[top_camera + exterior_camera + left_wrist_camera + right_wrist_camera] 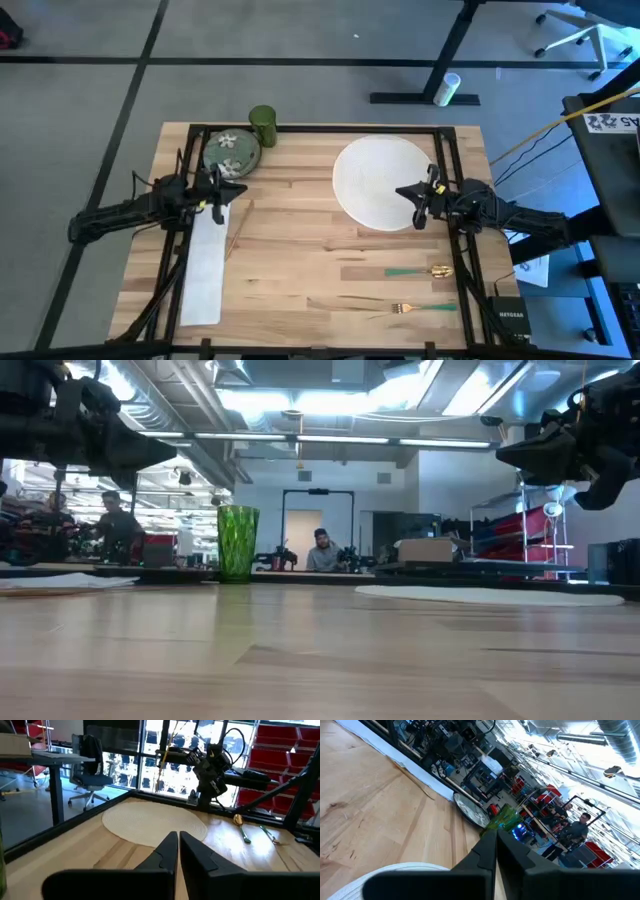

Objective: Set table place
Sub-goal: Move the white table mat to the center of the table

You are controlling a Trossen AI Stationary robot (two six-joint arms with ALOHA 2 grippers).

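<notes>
I am holding the left hand [222,190] pressed together above the worktop [300,240], over the white napkin's [203,265] far end, near the bowl [231,152] and green cup [263,126]. I am keeping the right hand [415,193] pressed together above the round placemat's [375,180] right edge. The spoon [418,270] and fork [420,308] are lying near the worktop's right front.

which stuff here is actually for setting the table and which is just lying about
For the place setting:
- round woven placemat
- floral plate
- green glass
- white napkin
- chopsticks
- spoon and fork, both green-handled
- table itself

Just lying about:
- white cylinder on the floor
- network box at the table's right edge
</notes>
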